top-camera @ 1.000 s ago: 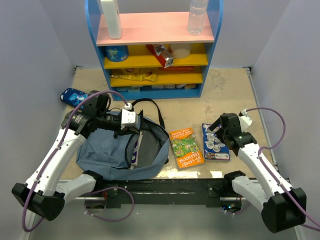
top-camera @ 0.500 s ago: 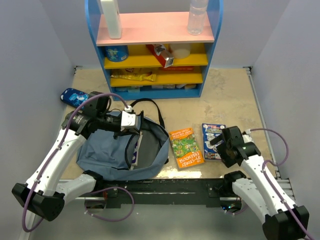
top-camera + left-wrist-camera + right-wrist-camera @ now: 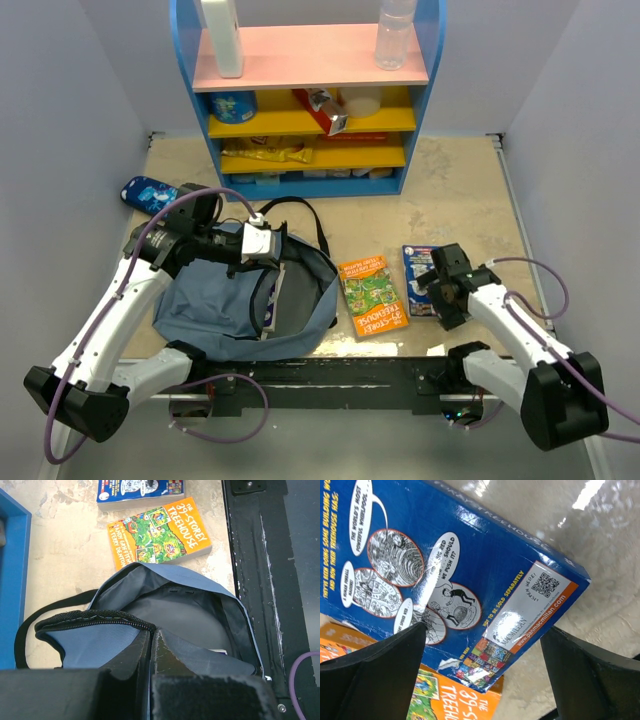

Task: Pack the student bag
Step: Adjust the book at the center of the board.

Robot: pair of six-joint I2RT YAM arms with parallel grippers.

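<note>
The slate-blue student bag lies open at the left, its dark lining showing. My left gripper is shut on the bag's zippered rim and holds the opening up; its jaws meet on the fabric. A thin flat item lies inside the bag. An orange book lies right of the bag, with a blue book beside it. My right gripper is open, low over the blue book's near end, its fingers straddling that corner.
A blue shelf unit with snacks and bottles stands at the back. A small bright-blue pouch lies at the far left. A black rail runs along the near edge. The orange book's corner lies beside the blue book.
My right gripper has swung back and down, ending low over the near end of the blue book. The left gripper and the bag have not moved.
</note>
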